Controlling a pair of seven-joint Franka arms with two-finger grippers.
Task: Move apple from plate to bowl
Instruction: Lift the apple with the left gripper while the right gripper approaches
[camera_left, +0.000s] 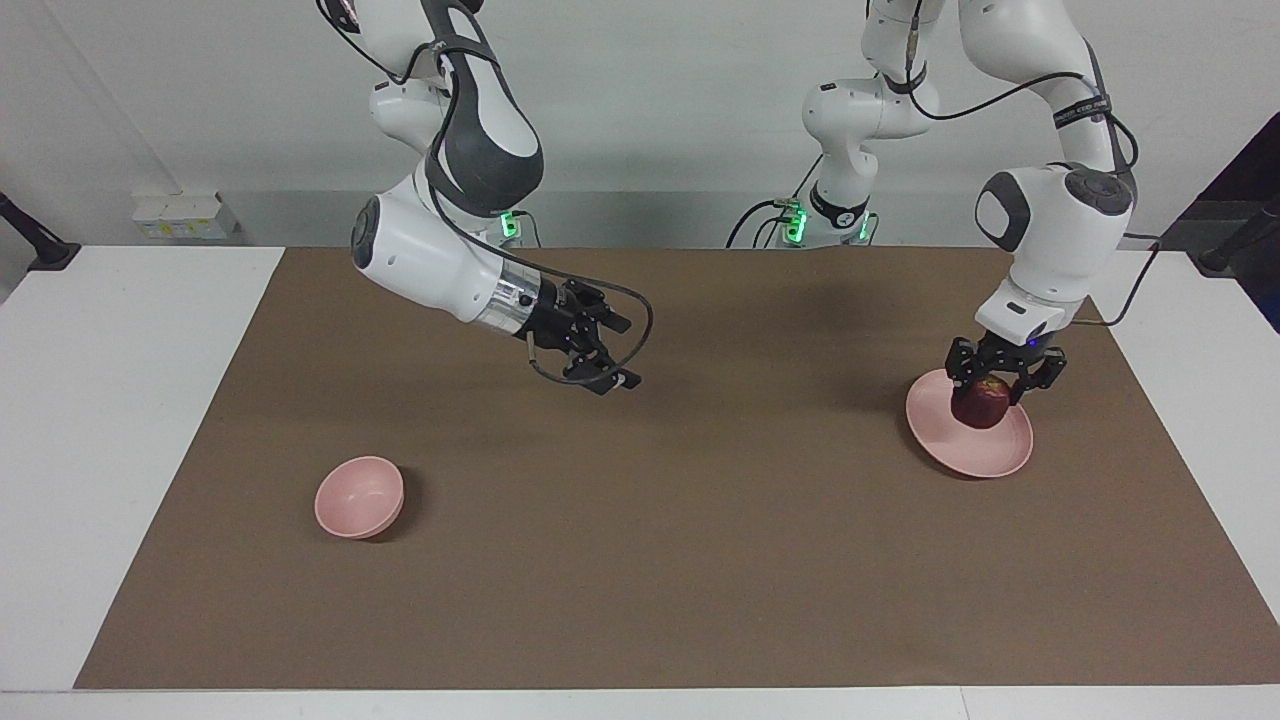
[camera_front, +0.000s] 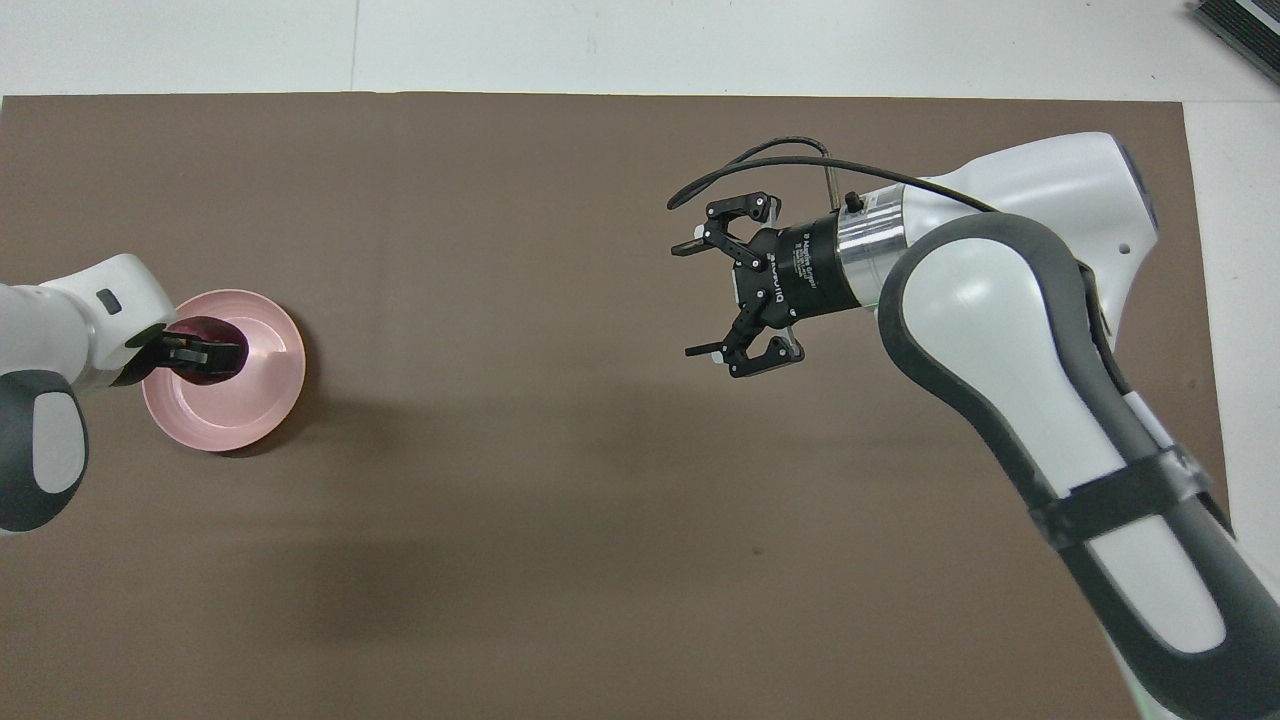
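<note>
Facing view: the left hand (camera_left: 1003, 388) points down over the plate (camera_left: 985, 455) and is clenched on the apple (camera_left: 981, 405), fingers pressed to both sides of it. Apple looks lifted just off the plate w/ a thin shadow under it, though contact can't be fully ruled out. Plate sits on the brown mat (camera_left: 700, 560) toward the left arm's end of the desk (camera_left: 110, 400). Bowl (camera_left: 359, 497) stands upright on the mat toward the right arm's end, well apart from the plate and farther from the robots than it; nothing inside it. Right hand (camera_left: 612, 358) hangs in the air over bare mat about mid-desk, tilted down and toward the left arm's end, fingers spread wide and holding nothing. Overhead view agrees: left hand (camera_front: 200, 352) covers the dark red apple (camera_front: 205, 330) over the part of the plate (camera_front: 250, 400) nearest its own arm, approx. at the rim; right hand (camera_front: 705, 300) is released, the two fingertips clearly apart, a black cable looping off its wrist. Bowl isn't seen from overhead, as the right arm's big white and grey links cover that end of the mat (camera_front: 500, 550).
</note>
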